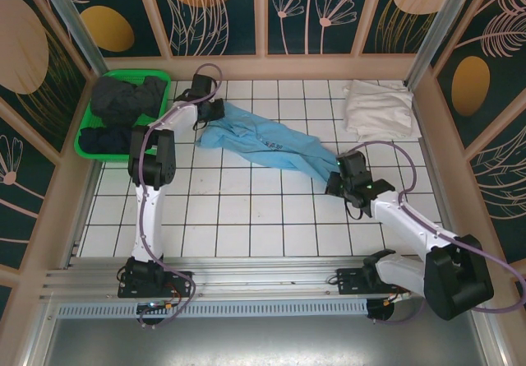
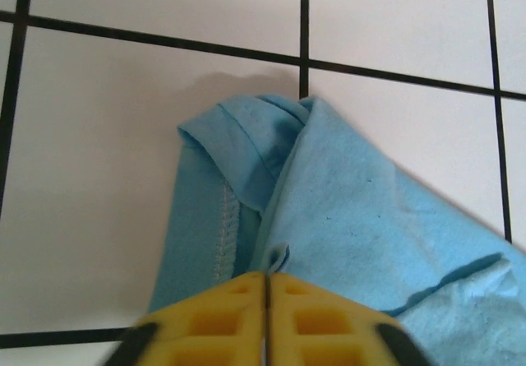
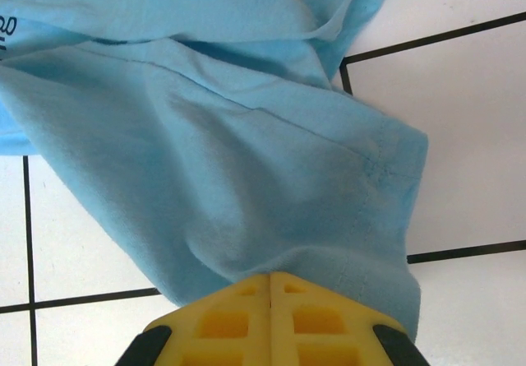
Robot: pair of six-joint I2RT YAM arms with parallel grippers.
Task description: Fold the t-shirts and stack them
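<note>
A light sky-blue t-shirt [image 1: 261, 142] lies stretched diagonally across the white tiled table, from back left to middle right. My left gripper [image 1: 210, 109] is shut on its back-left end; the left wrist view shows a small fold of blue cloth [image 2: 281, 257] pinched between the yellow fingers [image 2: 222, 317]. My right gripper [image 1: 337, 181] is shut on the shirt's lower-right end, where the blue fabric [image 3: 246, 177] bunches over the yellow fingers [image 3: 320, 317]. A folded white t-shirt [image 1: 376, 108] rests at the back right. Dark t-shirts [image 1: 123, 103] are heaped in the basket.
A green plastic basket [image 1: 84, 142] stands at the back left corner. Patterned walls close in the table on three sides. Bare tiles [image 1: 246, 210] stretch between the blue shirt and the arm bases.
</note>
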